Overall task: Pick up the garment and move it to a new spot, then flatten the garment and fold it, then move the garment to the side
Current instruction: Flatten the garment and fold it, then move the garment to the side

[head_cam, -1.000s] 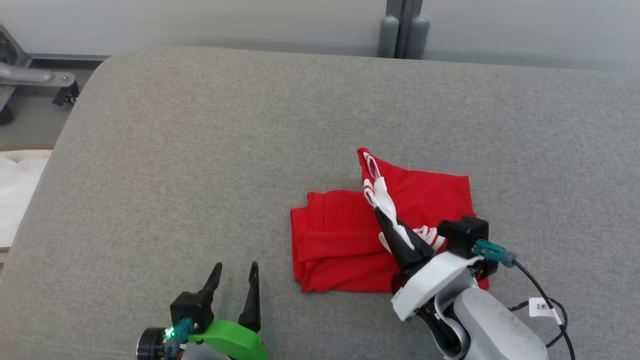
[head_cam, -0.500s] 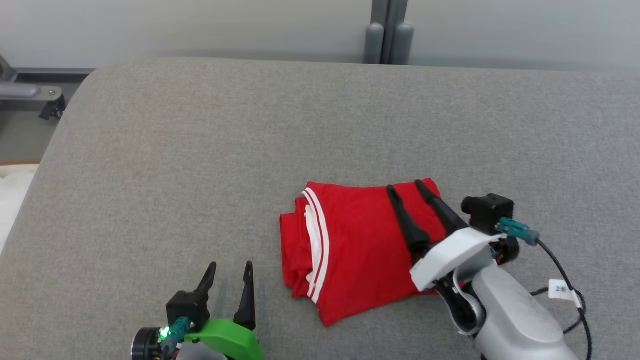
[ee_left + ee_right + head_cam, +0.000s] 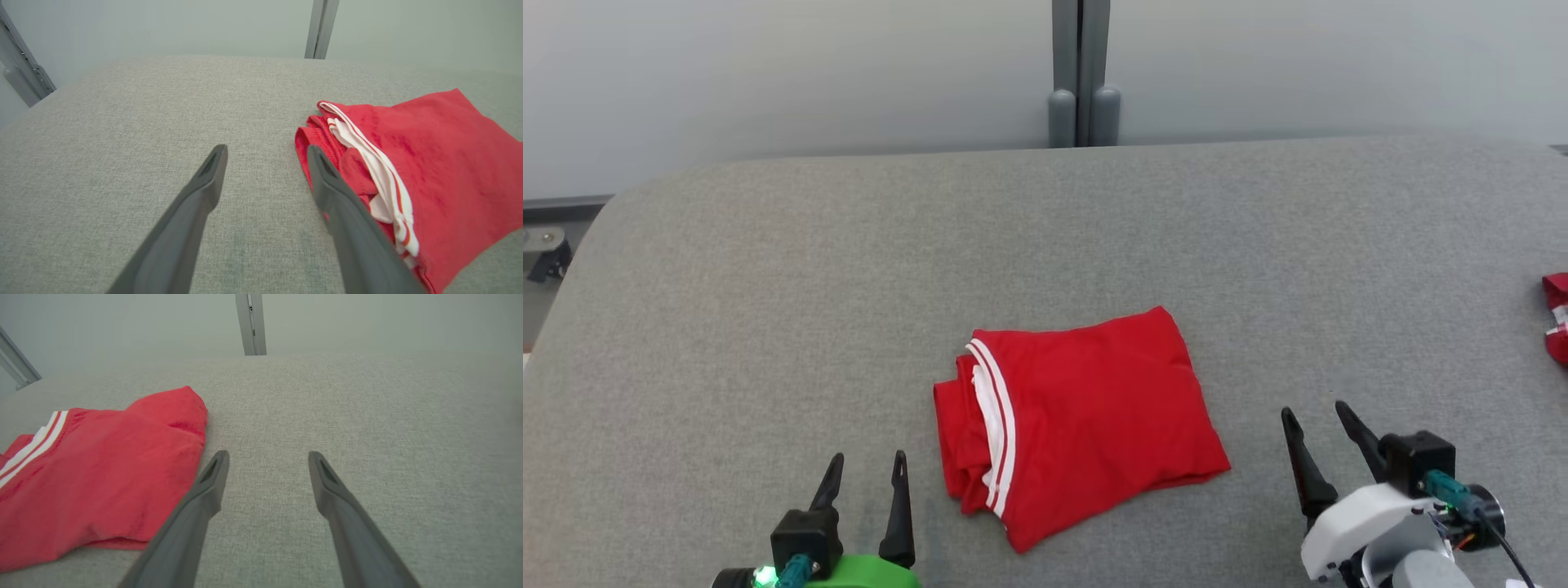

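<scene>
Head view: folded red white-striped fabric garment [image 3: 1086,416] lies between left gripper [image 3: 868,457] and right gripper [image 3: 1313,409], both spread wide, empty.

Red item [image 3: 1556,317] cut by edge, garment [image 3: 1094,408] underlayers hidden

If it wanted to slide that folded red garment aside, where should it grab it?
Probably the striped left edge of the folded red garment, approached low from the robot's left. The loose layers stack there, so one pinch could catch them all, and the left gripper sits beside it, jaws open.
</scene>
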